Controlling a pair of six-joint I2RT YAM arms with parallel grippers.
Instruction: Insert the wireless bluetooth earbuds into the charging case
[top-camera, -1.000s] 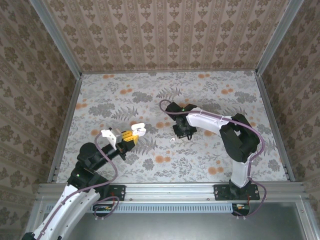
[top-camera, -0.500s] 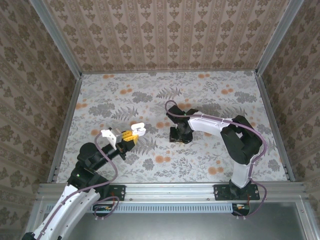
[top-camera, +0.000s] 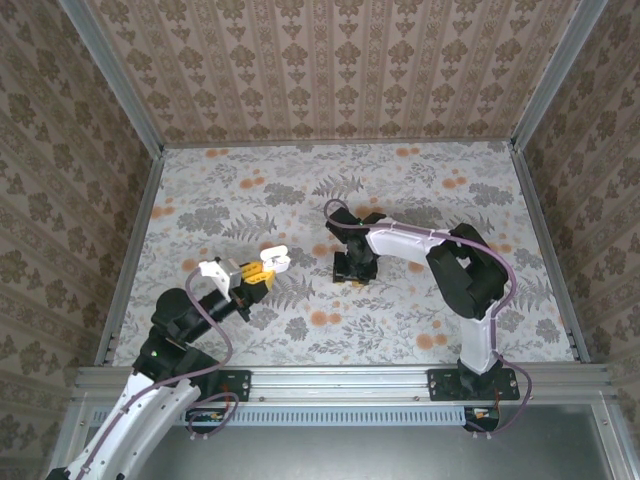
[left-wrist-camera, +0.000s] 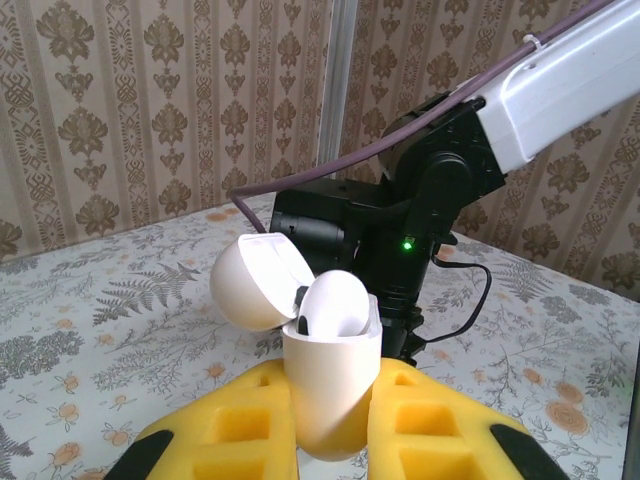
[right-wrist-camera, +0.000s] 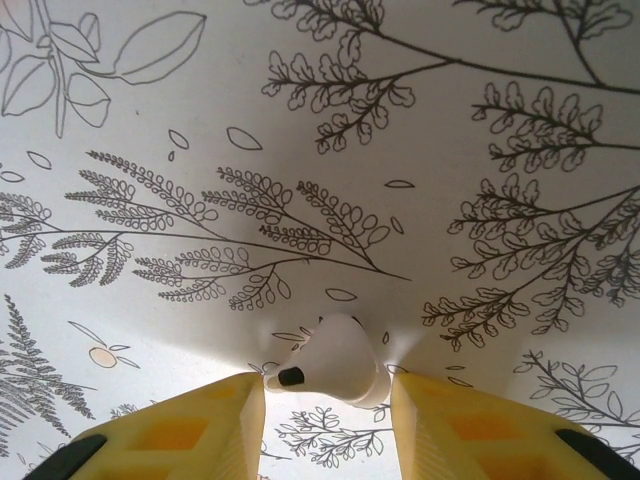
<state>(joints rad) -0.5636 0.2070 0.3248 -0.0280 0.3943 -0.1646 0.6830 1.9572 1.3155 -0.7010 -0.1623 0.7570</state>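
The left hand (left-wrist-camera: 333, 405) pinches the case (left-wrist-camera: 330, 385) upright with its lid swung back, so the wells face up. One white bud (left-wrist-camera: 335, 303) sits inside. The right hand (right-wrist-camera: 325, 400) straddles a second bud (right-wrist-camera: 335, 368) on the worktop (right-wrist-camera: 200, 120). This one is white, bean-like and dark-tipped. I cannot tell whether the hand is pinching it.

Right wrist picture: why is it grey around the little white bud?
Right wrist view: that's a soft shadow on the table beside the white earbud, probably from the right tool overhead; left wrist view: the white case is evenly lit, without glare.
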